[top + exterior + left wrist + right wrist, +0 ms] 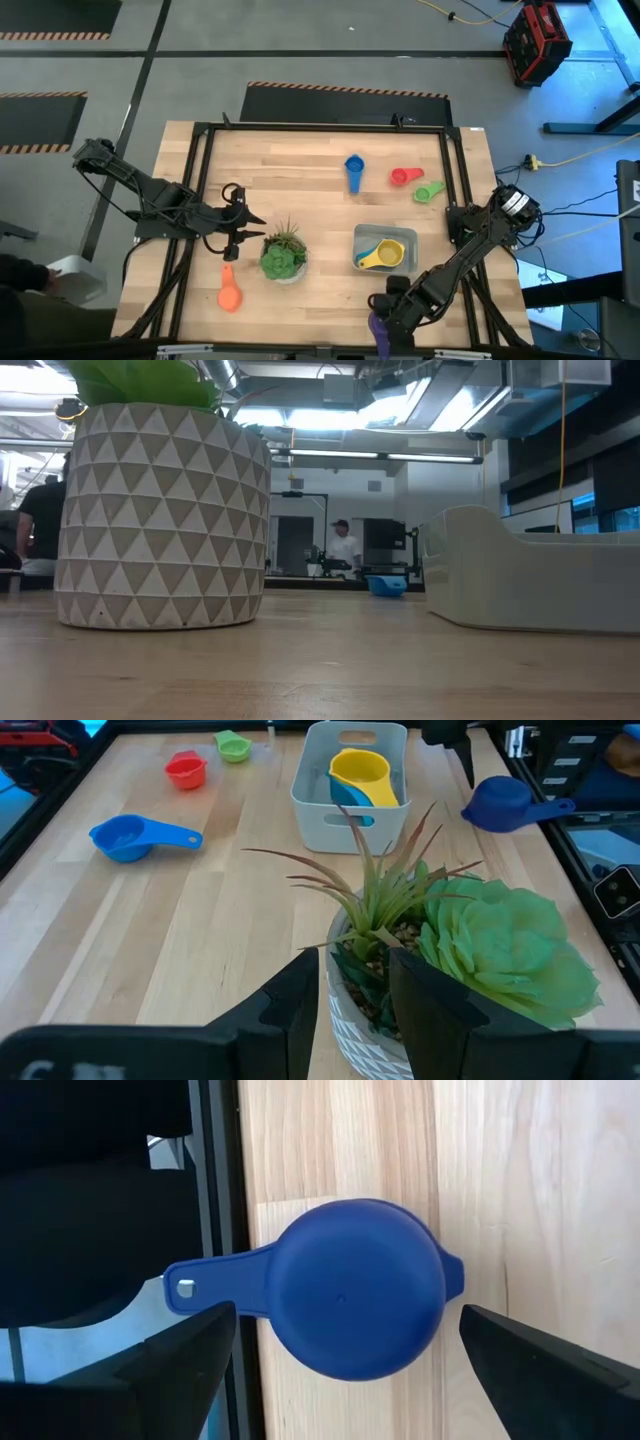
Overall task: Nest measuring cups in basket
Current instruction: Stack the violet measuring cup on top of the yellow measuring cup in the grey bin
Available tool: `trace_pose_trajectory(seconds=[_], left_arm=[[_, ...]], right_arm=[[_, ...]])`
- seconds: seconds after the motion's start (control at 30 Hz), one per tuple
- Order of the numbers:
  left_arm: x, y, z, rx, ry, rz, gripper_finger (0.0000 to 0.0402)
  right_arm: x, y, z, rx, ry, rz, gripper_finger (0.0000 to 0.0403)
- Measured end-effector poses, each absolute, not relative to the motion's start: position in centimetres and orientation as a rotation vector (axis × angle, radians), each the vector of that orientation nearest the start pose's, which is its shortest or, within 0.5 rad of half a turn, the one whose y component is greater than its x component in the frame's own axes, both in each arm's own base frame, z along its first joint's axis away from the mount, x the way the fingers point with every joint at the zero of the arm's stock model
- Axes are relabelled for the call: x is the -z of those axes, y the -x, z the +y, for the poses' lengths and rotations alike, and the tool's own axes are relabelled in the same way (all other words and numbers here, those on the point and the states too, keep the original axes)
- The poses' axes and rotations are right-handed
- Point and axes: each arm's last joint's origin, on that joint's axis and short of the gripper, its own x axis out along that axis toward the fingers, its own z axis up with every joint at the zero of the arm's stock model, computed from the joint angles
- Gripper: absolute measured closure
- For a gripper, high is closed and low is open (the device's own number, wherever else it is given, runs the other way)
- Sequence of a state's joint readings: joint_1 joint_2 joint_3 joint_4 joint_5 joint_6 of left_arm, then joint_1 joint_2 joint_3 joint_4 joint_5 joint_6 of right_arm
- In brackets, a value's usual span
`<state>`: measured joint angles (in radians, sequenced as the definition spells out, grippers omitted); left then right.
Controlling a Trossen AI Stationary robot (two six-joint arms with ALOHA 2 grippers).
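Note:
A dark blue-purple measuring cup [355,1290] lies at the table's near edge [378,332], seemingly bottom up, its handle [215,1285] reaching over the black frame rail. My right gripper [348,1320] hovers above it, open, one finger on each side of the bowl, touching nothing. The basket [385,262] holds a yellow cup [362,775] nested in a teal one. Blue [354,170], red [404,177] and green [430,191] cups lie farther back, an orange cup [230,290] near left. My left gripper [355,1000] waits open beside the plant.
A green potted plant [283,252] in a white patterned pot [160,520] stands left of the basket, right in front of my left gripper. A black frame [200,180] borders the table. People stand in the room beyond the far edge.

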<state>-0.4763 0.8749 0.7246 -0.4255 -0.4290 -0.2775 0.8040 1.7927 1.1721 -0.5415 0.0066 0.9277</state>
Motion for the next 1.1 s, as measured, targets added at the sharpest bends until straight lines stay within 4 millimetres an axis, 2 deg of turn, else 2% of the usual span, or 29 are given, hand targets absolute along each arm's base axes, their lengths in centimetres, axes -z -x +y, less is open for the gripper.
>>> trace_pose_trajectory(seconds=[0.27, 0.6, 1.1], left_arm=[[-27.8, -16.6, -7.2, -0.026, 0.020, 0.518, 0.0284], [-27.8, -16.6, -7.2, -0.026, 0.020, 0.518, 0.0284], [-27.8, -16.6, -7.2, -0.026, 0.020, 0.518, 0.0284]], right_arm=[[-17.7, -24.4, 25.2, -0.132, -0.297, 1.268, 0.0014], [-15.6, -24.6, 26.2, -0.131, -0.265, 1.291, 0.0014], [-15.4, -24.5, 25.9, -0.084, -0.165, 1.236, 0.0022]])
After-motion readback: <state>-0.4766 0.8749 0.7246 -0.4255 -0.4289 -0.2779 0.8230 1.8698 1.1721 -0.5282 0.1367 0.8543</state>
